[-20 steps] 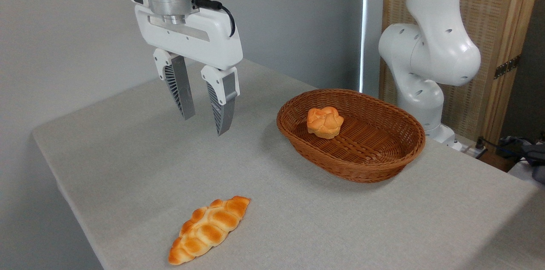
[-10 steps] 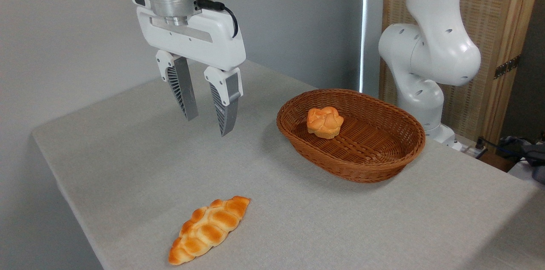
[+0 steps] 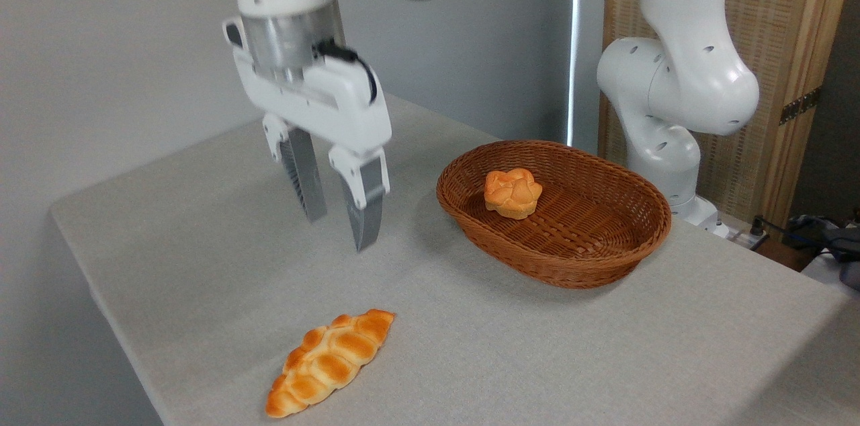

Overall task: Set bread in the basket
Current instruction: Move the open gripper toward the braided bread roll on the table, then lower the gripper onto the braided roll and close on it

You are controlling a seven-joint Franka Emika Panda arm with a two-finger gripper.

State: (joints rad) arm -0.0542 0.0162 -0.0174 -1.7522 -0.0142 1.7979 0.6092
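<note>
Gripper (image 3: 341, 231) hangs empty, jaws fully open, above mid-table (image 3: 201, 265), while the bread (image 3: 329, 362) lies ungrasped near the front edge, well apart from the basket (image 3: 571, 271).

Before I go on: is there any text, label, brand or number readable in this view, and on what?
None readable.
The tool, the bread, the basket, the bun in it and the table show no writing.
The arm's white housings carry no legible marking.
</note>
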